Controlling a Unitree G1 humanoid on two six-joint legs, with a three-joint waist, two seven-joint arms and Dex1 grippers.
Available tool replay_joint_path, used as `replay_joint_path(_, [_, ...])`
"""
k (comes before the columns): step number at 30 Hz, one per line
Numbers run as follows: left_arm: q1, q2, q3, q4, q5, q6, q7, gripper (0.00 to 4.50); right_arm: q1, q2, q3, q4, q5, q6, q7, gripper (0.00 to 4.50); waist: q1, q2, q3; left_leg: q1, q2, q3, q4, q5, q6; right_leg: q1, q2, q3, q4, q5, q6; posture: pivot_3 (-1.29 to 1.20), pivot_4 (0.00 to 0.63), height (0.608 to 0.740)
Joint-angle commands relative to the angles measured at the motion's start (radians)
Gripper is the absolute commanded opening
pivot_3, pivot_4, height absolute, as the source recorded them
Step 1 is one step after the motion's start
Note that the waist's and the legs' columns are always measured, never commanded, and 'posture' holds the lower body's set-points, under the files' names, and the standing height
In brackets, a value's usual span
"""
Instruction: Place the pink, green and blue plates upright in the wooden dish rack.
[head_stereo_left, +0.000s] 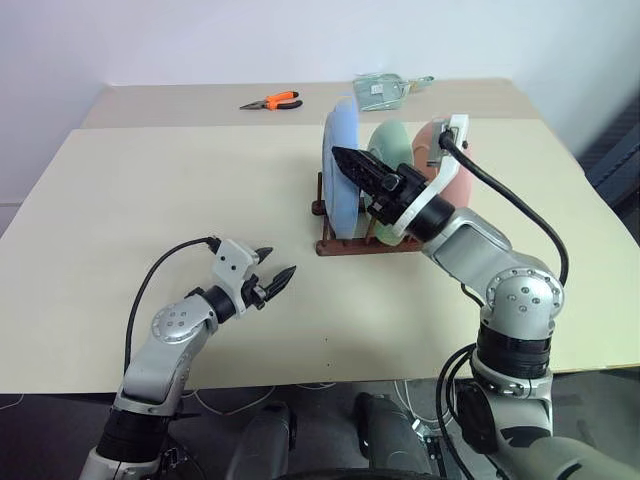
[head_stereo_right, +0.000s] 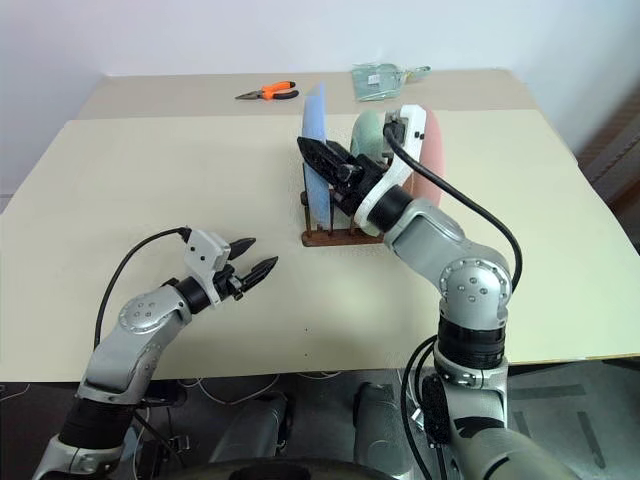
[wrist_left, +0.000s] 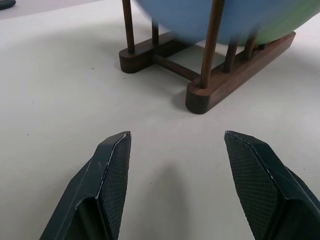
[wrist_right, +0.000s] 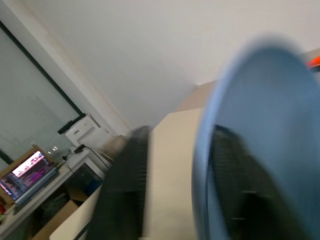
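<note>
Letting go of the blue plate (head_stereo_left: 340, 170) cleanly looks like the step in hand: it stands on edge in the wooden dish rack (head_stereo_left: 345, 243) at the end nearest the left arm, with the green plate (head_stereo_left: 392, 148) behind it and the pink plate (head_stereo_left: 447, 160) at the far end, so all 3 appear slotted. To do this well, the right gripper (head_stereo_left: 358, 172) should spread its fingers fully clear of both faces before backing out along the plate's plane, since a sideways drag could tip the plate off its pegs or nudge the light rack. That gripper reaches in from the right with its forearm raised over the table (head_stereo_left: 150, 180); in the right wrist view 1 finger lies on each side of the blue rim with the jaws parted, and I cannot tell whether a pad touches. The left gripper (head_stereo_left: 270, 272) hovers low over the table, well short of the rack, pointing toward it, jaws apart and empty.
</note>
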Motion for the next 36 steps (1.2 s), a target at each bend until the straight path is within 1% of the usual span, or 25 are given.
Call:
replay_joint_path(1, [-0.004,-0.001,-0.012,-0.047,0.003,0.0,-0.007,3.04,-0.071,-0.131,0.064,-0.061,-0.175,-0.084,0.134,2.8,0.0,0.0,0.0,0.0,0.0,0.0,0.0,0.0,0.0,0.0,0.0,0.0,0.0,0.0,0.0,0.0,0.15,0.74])
replay_joint_path(4, [-0.007,0.0,-0.02,-0.049,0.004,0.007,-0.016,3.04,-0.083,-0.257,0.097,-0.106,-0.302,-0.166,0.252,2.8,0.002,0.0,0.0,0.0,0.0,0.0,0.0,0.0,0.0,0.0,0.0,0.0,-0.001,0.0,0.0,0.0,0.15,0.74])
replay_joint_path(6, [-0.012,-0.001,-0.026,-0.044,0.006,0.01,-0.021,3.04,-0.081,-0.331,0.072,-0.124,-0.346,-0.211,0.316,2.8,0.003,0.0,0.0,0.0,0.0,0.0,0.0,0.0,0.0,0.001,0.0,-0.001,-0.001,0.0,0.001,0.0,0.15,0.74])
replay_joint_path(8, [-0.023,-0.003,-0.034,-0.029,0.005,0.01,-0.032,3.04,-0.075,-0.391,0.016,-0.114,-0.348,-0.215,0.348,2.8,0.003,-0.001,0.0,0.0,0.0,0.0,0.001,0.0,0.0,0.002,0.0,-0.001,-0.002,-0.001,0.002,0.0,0.15,0.74])
replay_joint_path(10, [-0.041,-0.006,-0.048,-0.005,0.006,0.004,-0.049,3.04,-0.046,-0.426,-0.026,-0.119,-0.35,-0.209,0.354,2.8,0.004,-0.001,0.0,0.0,0.0,0.0,0.001,0.0,0.0,0.002,0.0,-0.001,-0.002,-0.002,0.002,0.0,0.15,0.74])
replay_joint_path(13, [-0.064,-0.012,-0.069,0.024,0.023,-0.011,-0.063,3.04,0.032,-0.462,-0.046,-0.171,-0.363,-0.214,0.386,2.8,0.007,-0.002,-0.001,0.0,0.0,0.0,0.001,0.0,0.001,0.003,0.0,-0.001,-0.003,-0.001,0.001,0.0,0.15,0.74])
replay_joint_path(15, [-0.077,-0.018,-0.066,0.033,0.02,-0.01,-0.064,3.04,0.087,-0.489,-0.111,-0.19,-0.331,-0.207,0.41,2.8,0.006,-0.001,-0.001,0.0,0.0,0.001,0.001,-0.001,0.001,0.003,-0.001,-0.001,-0.004,-0.001,0.001,0.0,0.15,0.74])
replay_joint_path(17, [-0.077,-0.017,-0.058,0.042,0.024,-0.015,-0.063,3.04,0.161,-0.533,-0.214,-0.172,-0.304,-0.204,0.454,2.8,0.007,-0.001,0.0,-0.001,0.0,0.001,0.002,-0.001,0.001,0.003,-0.001,-0.001,-0.004,-0.001,0.001,0.0,0.15,0.74])
replay_joint_path(19, [-0.065,-0.002,-0.043,0.057,0.037,-0.033,-0.062,3.04,0.266,-0.595,-0.304,-0.123,-0.347,-0.228,0.516,2.8,0.018,-0.002,0.0,-0.001,0.0,0.001,0.002,-0.001,0.002,0.004,-0.001,-0.001,-0.004,-0.001,0.001,0.0,0.15,0.74])
replay_joint_path(22, [-0.047,0.03,0.004,0.098,0.053,-0.064,-0.051,3.04,0.422,-0.647,-0.41,-0.035,-0.403,-0.273,0.607,2.8,0.027,-0.001,-0.001,0.001,0.0,0.002,0.002,-0.001,0.002,0.006,-0.001,-0.001,-0.005,-0.003,-0.001,0.0,0.15,0.74])
replay_joint_path(24, [-0.031,0.071,0.061,0.151,0.064,-0.097,-0.042,3.04,0.53,-0.658,-0.454,0.049,-0.438,-0.3,0.671,2.26,0.026,-0.002,-0.001,0.001,0.0,0.002,0.002,-0.001,0.002,0.006,-0.001,-0.001,-0.005,-0.004,0.0,0.0,0.15,0.74])
replay_joint_path(26, [-0.019,0.1,0.1,0.197,0.077,-0.125,-0.032,3.04,0.603,-0.669,-0.427,0.13,-0.515,-0.365,0.717,1.52,0.024,-0.001,-0.001,0.002,0.0,0.002,0.002,-0.001,0.003,0.007,-0.001,-0.001,-0.005,-0.004,0.001,0.0,0.15,0.74])
replay_joint_path(28, [-0.01,0.126,0.125,0.23,0.097,-0.15,-0.017,3.04,0.632,-0.661,-0.38,0.211,-0.603,-0.449,0.722,0.45,0.023,0.001,-0.002,0.002,0.0,0.003,0.002,-0.001,0.003,0.007,-0.001,-0.001,-0.005,-0.004,0.001,0.0,0.15,0.74])
replay_joint_path(29, [-0.009,0.135,0.137,0.243,0.106,-0.159,-0.009,3.04,0.636,-0.657,-0.355,0.25,-0.642,-0.487,0.724,0.05,0.022,0.002,-0.002,0.002,0.0,0.003,0.002,-0.001,0.002,0.007,-0.002,0.0,-0.005,-0.005,0.001,0.0,0.15,0.74])
replay_joint_path(33, [0.003,0.152,0.179,0.27,0.114,-0.159,0.02,3.04,0.607,-0.62,-0.286,0.373,-0.724,-0.598,0.725,0.05,0.021,0.003,-0.003,0.003,0.001,0.004,0.002,-0.001,0.002,0.007,-0.002,0.0,-0.005,-0.005,0.002,0.0,0.15,0.74])
replay_joint_path(36, [0.018,0.15,0.198,0.272,0.11,-0.163,0.029,3.04,0.587,-0.6,-0.25,0.418,-0.758,-0.64,0.729,0.05,0.021,0.004,-0.003,0.003,0.0,0.004,0.002,-0.001,0.002,0.007,-0.002,0.0,-0.004,-0.004,0.002,0.0,0.15,0.74])
